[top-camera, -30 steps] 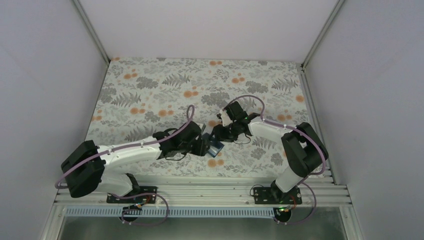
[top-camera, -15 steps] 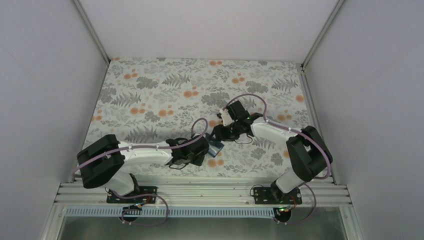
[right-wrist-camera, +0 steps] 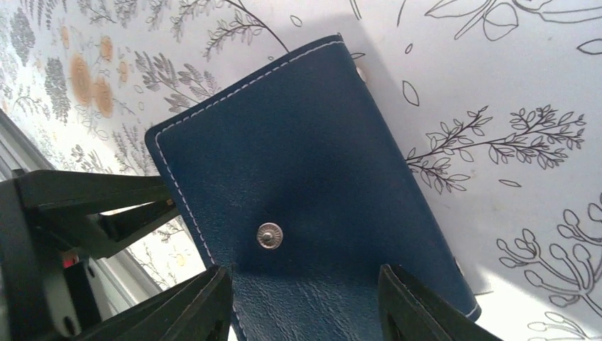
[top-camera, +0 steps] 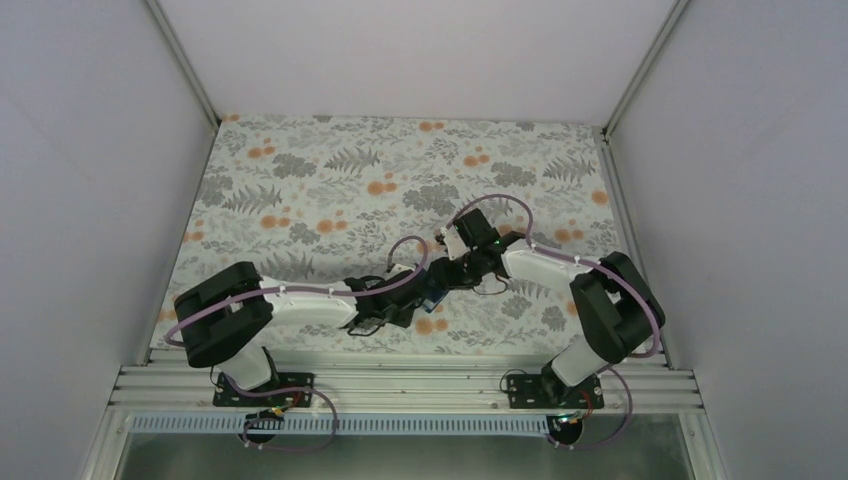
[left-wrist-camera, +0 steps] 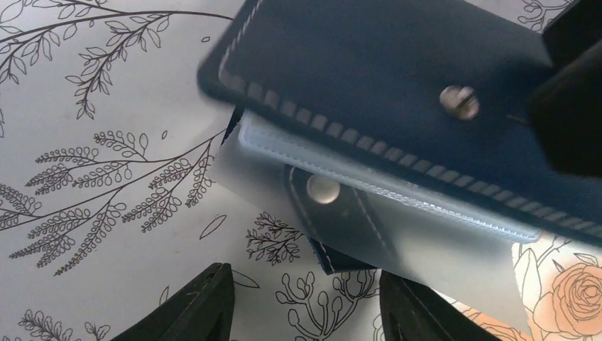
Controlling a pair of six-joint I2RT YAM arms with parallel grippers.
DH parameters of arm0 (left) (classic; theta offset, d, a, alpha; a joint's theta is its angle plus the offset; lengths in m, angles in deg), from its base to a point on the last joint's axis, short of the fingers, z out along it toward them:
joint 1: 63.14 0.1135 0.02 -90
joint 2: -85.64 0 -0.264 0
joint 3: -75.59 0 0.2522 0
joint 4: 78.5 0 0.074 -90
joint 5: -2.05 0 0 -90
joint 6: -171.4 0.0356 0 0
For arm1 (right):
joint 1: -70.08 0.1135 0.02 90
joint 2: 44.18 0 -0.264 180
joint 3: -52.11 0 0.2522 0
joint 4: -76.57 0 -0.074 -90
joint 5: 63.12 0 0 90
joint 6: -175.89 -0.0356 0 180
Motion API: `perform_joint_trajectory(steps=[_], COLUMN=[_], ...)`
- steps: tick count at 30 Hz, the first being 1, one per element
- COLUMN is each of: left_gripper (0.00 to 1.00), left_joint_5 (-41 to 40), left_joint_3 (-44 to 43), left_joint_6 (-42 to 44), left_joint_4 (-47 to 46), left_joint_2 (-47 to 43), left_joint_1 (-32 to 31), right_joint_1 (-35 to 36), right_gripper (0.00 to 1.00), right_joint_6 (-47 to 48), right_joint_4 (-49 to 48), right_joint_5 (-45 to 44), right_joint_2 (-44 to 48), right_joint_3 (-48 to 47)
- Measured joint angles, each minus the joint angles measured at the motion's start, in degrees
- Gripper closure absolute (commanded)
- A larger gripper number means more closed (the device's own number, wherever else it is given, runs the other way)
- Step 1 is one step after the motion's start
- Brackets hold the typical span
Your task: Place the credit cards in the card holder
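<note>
The card holder (top-camera: 433, 293), dark navy with white stitching and a metal snap, lies on the floral cloth between my two grippers. In the left wrist view the card holder (left-wrist-camera: 369, 64) shows its cover raised over a blue-grey inner edge and a snap tab. My left gripper (left-wrist-camera: 305, 312) is open just short of its near corner, with only cloth between the fingers. My right gripper (right-wrist-camera: 305, 305) is open above the holder's cover (right-wrist-camera: 305, 163), one finger (left-wrist-camera: 571, 106) resting on it. The credit cards are out of view.
The floral cloth (top-camera: 320, 190) covers the table. An aluminium rail (top-camera: 400, 385) runs along the near edge by the arm bases. White walls (top-camera: 90, 180) close in both sides and the back. The left gripper's black body (right-wrist-camera: 71, 213) shows beside the holder.
My left arm has come down, lowering its gripper to the holder's near side. The right gripper has stayed over the holder, shifting only slightly.
</note>
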Motion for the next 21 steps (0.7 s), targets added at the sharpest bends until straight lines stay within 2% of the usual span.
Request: perform_joint_trajectory(steps=[5,21], left_gripper=[0.39,0.36], left_joint_5=[0.5,-2.2], left_joint_3=[0.0,-3.0], left_joint_6=[-0.4,-1.6], left_joint_4=[-0.7,-1.7], left_joint_2=[0.0,3.5], left_joint_1=[0.0,-0.1], right_joint_1=[0.0,0.0], right_gripper=[0.47,0.48], right_joint_6=[0.1,0.6], right_joint_4=[-1.8,-6.0], right_joint_5=[0.3,1.2], right_joint_2=[-2.0,-2.5], right_joint_3=[1.0,2.8])
